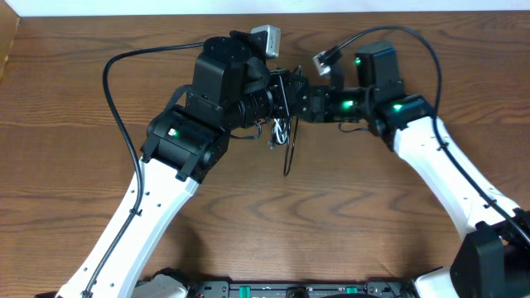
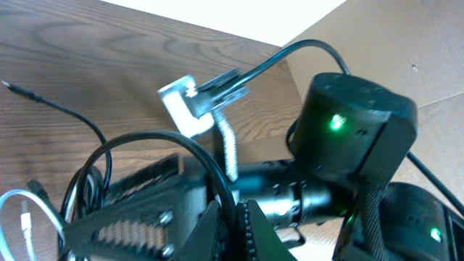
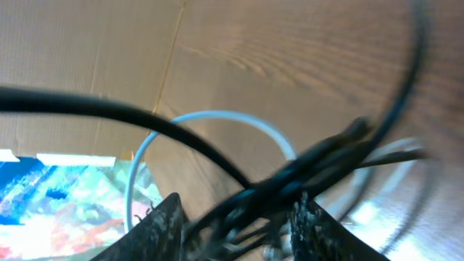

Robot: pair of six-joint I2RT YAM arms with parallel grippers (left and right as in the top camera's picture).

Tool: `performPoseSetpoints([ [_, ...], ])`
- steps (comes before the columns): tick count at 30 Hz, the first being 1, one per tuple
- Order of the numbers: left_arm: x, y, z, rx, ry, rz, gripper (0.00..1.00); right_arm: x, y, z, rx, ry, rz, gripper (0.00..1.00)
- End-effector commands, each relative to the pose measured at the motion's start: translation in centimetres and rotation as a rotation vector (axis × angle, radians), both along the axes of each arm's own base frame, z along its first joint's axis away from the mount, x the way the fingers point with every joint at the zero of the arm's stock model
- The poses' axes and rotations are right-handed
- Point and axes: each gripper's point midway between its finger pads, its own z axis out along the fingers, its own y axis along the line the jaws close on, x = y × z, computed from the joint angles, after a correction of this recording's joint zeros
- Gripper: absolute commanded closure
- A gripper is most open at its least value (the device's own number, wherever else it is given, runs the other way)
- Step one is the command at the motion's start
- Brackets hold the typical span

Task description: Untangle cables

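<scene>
The cables (image 1: 282, 132) are a small tangle of thin black and white cords hanging between the two grippers, with a black loop (image 1: 287, 165) drooping to the table. My left gripper (image 1: 284, 93) is shut on one black cord (image 2: 233, 214); its loop (image 2: 145, 141) arcs left, and a white cord (image 2: 36, 206) lies at the lower left. My right gripper (image 1: 305, 101) faces it closely. In the right wrist view its fingers (image 3: 235, 225) are closing around a blurred bundle of black cords (image 3: 304, 170), with a white cord loop (image 3: 217, 116) behind.
The wooden table (image 1: 83, 66) extends all around. Thick black robot cords (image 1: 414, 37) arc over the left arm (image 1: 116, 99) and the right arm. The right arm's body (image 2: 355, 130) fills the left wrist view. A cardboard wall (image 3: 72, 51) stands beyond the table.
</scene>
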Motion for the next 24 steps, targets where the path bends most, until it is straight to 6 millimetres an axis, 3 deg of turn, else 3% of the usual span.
performPoseSetpoints([
  [1, -0.2, 0.0, 0.6, -0.015, -0.008, -0.010, 0.92, -0.5, 1.1, -1.9, -0.016, 0.074, 0.007, 0.60],
  [3, -0.2, 0.0, 0.6, -0.016, -0.008, -0.010, 0.92, -0.3, 1.2, -2.7, -0.032, 0.094, -0.009, 0.65],
  [8, 0.1, 0.3, 0.6, -0.009, -0.015, -0.001, 0.92, 0.6, -0.2, -5.0, -0.125, 0.130, -0.091, 0.99],
  [10, 0.5, 0.9, 0.4, 0.010, -0.027, 0.005, 0.92, 1.0, -1.4, -5.8, -0.163, 0.147, -0.133, 0.99],
  [13, 1.6, 3.7, -1.4, 0.093, 0.011, 0.107, 0.92, 1.9, -3.2, -5.7, -0.172, 0.129, -0.159, 0.99],
  [14, 2.0, 5.9, -2.8, 0.161, 0.046, 0.177, 0.92, 2.5, -4.7, -5.4, -0.174, 0.117, -0.185, 0.99],
  [16, 2.3, 8.4, -4.3, 0.243, 0.080, 0.238, 0.93, 3.2, -7.0, -4.4, -0.171, 0.098, -0.230, 0.99],
  [24, 2.3, 15.7, -7.2, 0.394, 0.188, 0.387, 0.93, 4.7, -16.9, -0.5, -0.097, 0.088, -0.439, 0.99],
])
